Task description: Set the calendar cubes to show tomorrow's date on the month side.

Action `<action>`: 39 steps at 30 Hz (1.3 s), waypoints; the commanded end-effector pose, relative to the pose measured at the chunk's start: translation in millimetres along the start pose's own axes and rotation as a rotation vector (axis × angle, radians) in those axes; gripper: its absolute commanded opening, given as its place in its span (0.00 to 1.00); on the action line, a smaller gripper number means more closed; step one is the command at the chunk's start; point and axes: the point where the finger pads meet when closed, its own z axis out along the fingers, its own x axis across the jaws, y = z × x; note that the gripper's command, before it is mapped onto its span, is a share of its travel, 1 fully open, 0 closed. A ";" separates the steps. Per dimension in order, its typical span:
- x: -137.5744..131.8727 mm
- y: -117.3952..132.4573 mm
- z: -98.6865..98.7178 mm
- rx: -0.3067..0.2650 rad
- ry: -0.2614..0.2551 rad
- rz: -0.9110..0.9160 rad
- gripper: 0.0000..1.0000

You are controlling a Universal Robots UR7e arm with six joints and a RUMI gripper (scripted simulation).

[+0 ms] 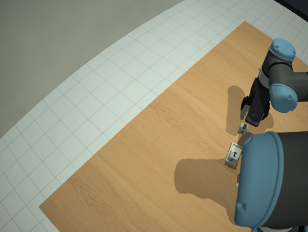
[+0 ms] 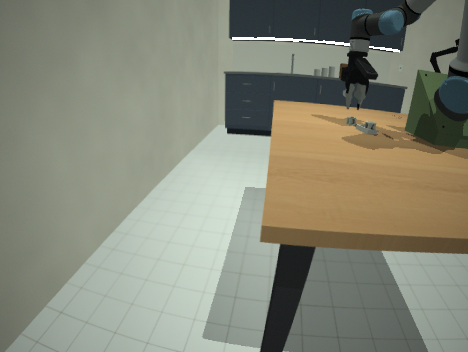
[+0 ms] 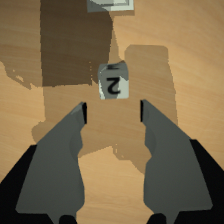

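Note:
A small pale cube (image 1: 243, 128) (image 2: 351, 121) (image 3: 114, 81) rests on the wooden table outside the tray. In the wrist view it shows a 2 and, beyond it, a darker face with part of another mark; it looks tilted. The small tray (image 1: 231, 163) (image 2: 366, 131) (image 3: 92, 8) lies close by and holds another cube (image 1: 234, 153) (image 2: 370, 124), with a 1 on its top. My gripper (image 1: 247, 120) (image 2: 353, 107) (image 3: 113, 102) is open and empty, fingers partly apart, above the table. The loose cube lies ahead of the fingertips in the wrist view, not between them. The calendar's month side is not readable.
The arm's large blue joint (image 1: 260, 181) hides the table right beside the tray in the top view. A green block-shaped stand (image 2: 432, 112) is right of the tray in the exterior view. The table's far edge lies behind the gripper there.

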 end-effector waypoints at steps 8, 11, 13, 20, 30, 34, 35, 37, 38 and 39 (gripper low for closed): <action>0.4 0.4 13.3 -0.001 0.001 0.000 0.28; 0.4 0.4 16.6 -0.001 0.001 0.000 0.28; 0.4 0.4 18.4 -0.001 0.001 0.000 0.28; 0.5 0.4 21.5 -0.001 0.001 0.000 0.28; 0.5 0.4 22.8 -0.001 0.001 0.000 0.28; 0.5 0.4 22.8 -0.001 0.001 0.000 0.28; 0.5 0.4 22.8 -0.001 0.001 0.000 0.28; 0.5 0.4 22.8 -0.001 0.001 0.000 0.28; 0.5 0.4 22.8 -0.001 0.001 0.000 0.28; 0.5 0.4 22.8 -0.001 0.001 0.000 0.28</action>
